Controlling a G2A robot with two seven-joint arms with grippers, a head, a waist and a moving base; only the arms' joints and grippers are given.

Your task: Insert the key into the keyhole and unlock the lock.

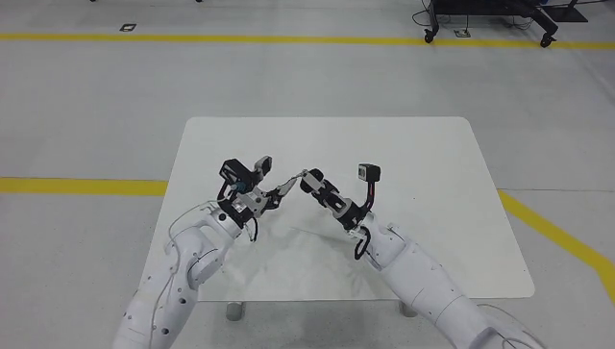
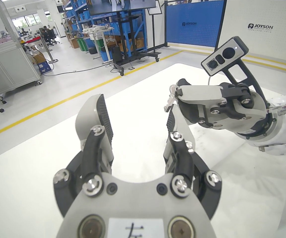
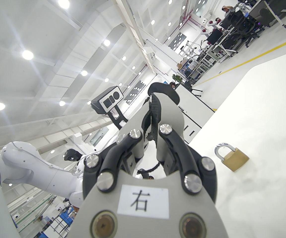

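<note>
— How is the small silver metal key (image 2: 170, 99) held?

— It is pinched between the closed fingers of the right gripper (image 2: 177, 92) and raised above the middle of the white rectangular table (image 1: 432, 157). Its blade is left projecting, presumably so that it can be inserted when the time comes.

— And the left gripper (image 2: 135, 111)?

— It is spread wide and nothing is held in it. It is placed just to the left of the key, with one ribbed pad almost touching the blade. A handover or a steadying of the key may be intended, though that is only a judgement.

— Where is the brass padlock with the steel shackle (image 3: 232, 158) found?

— It is laid flat on the table below the left gripper, with its shackle closed, and is touched by neither gripper. Insertion is not yet begun. The padlock would probably need to be held firm first, since a loose one is easily pushed aside.
</note>
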